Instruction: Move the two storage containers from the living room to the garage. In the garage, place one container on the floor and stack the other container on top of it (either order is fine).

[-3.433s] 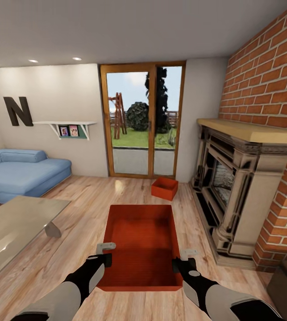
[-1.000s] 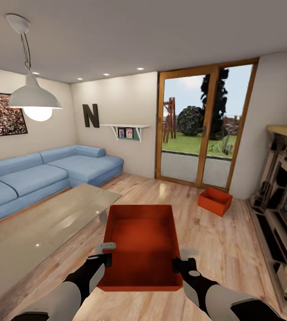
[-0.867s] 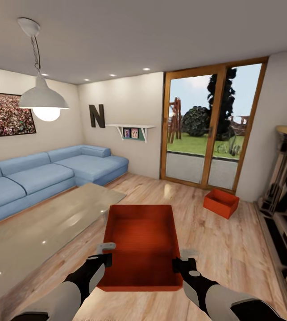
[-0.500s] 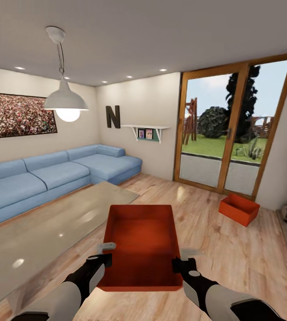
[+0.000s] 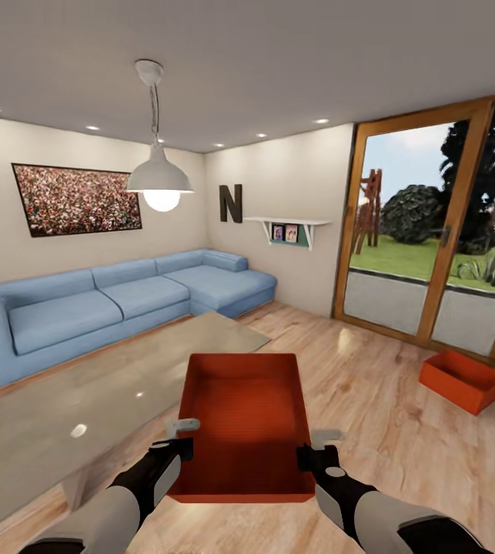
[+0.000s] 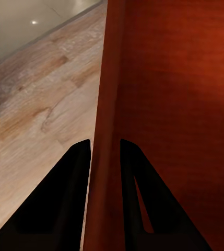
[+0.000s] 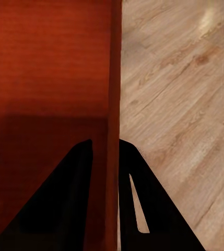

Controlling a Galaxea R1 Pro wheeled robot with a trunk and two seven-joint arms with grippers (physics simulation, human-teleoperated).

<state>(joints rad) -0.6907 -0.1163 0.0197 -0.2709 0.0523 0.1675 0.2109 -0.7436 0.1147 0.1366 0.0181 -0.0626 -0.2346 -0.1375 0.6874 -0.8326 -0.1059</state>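
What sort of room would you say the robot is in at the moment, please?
Most likely a living room: a long blue corner sofa along the wall, a glass-topped low table on light wood plank flooring, and wood-framed glass doors onto a garden.

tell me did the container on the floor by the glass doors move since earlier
No. The floor container keeps its spot beside the glass doors; the view turned left.

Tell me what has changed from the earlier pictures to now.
The view has swung left: the fireplace has left the picture, while the sofa, pendant lamp and wall picture have come in. That is the camera turning, not the things moving. The held container stays clamped by the left gripper and right gripper; the second container still sits by the glass doors.
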